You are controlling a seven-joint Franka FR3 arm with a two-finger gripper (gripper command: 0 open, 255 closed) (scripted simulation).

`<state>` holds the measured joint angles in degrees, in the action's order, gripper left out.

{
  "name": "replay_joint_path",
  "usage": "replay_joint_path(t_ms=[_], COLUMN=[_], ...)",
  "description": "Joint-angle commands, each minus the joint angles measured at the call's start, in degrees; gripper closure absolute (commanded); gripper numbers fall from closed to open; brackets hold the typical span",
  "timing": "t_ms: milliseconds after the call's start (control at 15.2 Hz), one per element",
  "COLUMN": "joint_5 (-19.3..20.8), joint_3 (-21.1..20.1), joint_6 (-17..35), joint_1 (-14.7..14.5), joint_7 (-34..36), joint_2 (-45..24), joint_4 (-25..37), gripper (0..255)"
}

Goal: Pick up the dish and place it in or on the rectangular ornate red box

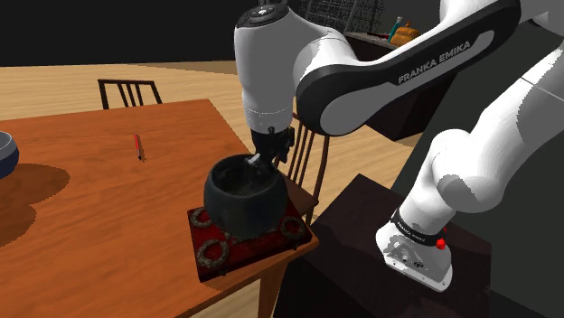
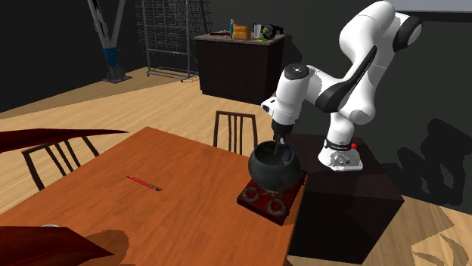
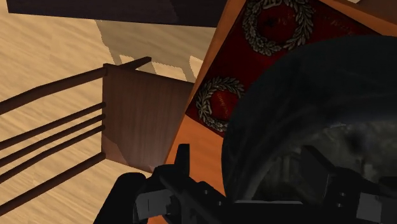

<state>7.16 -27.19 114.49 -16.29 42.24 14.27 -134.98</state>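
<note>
A: Start at the hand. How do the fingers stand?
B: The gripper (image 3: pixel 248 156) is spread and straddles the rim of the dish (image 3: pixel 305 95), with one finger outside the wall and one down in the hollow. A strip of table (image 3: pixel 207 159) shows between the outer finger and the wall, so nothing is pinched.
A: And the dish itself?
B: It is a dark, round, deep bowl. It stands upright on top of the red box (image 1: pixel 213 251), over its middle, and wreath ornaments show on the lid around its foot.
A: Where is the box?
B: It lies flat on the corner of the wooden table nearest the stand (image 1: pixel 361 235), right at the table's edge.
A: What comes next, going outward?
B: A wooden chair (image 1: pixel 312 163) stands just beside that corner, behind the arm in the shoulder view. Further along the tabletop a red pen (image 1: pixel 138 146) lies flat, well apart from the box. A blue bowl (image 1: pixel 4 154) is cut by the shoulder view's left edge, and a second chair (image 1: pixel 131 90) stands at the table's far side.
A: And farthest off?
B: In the second exterior view, across the pale wooden floor (image 2: pixel 151 98), a dark counter (image 2: pixel 238 64) carries a few small items, and a wire rack (image 2: pixel 170 38) stands near it against the dark wall
</note>
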Motion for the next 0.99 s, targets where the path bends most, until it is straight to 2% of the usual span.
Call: replay_joint_path(t_ms=[0, 132, 396, 924], joint_5=[0.0, 0.0, -1.2, -1.2], joint_3=[0.0, 0.0, -0.2, -0.2], joint_6=[0.0, 0.0, -7.4, -7.4], joint_1=[0.0, 0.0, -0.6, -0.6], joint_7=[0.0, 0.0, -0.7, -0.7], joint_2=[0.0, 0.0, 1.5, 1.5], joint_4=[0.0, 0.0, 6.1, 6.1], gripper=[0, 0, 0, 0])
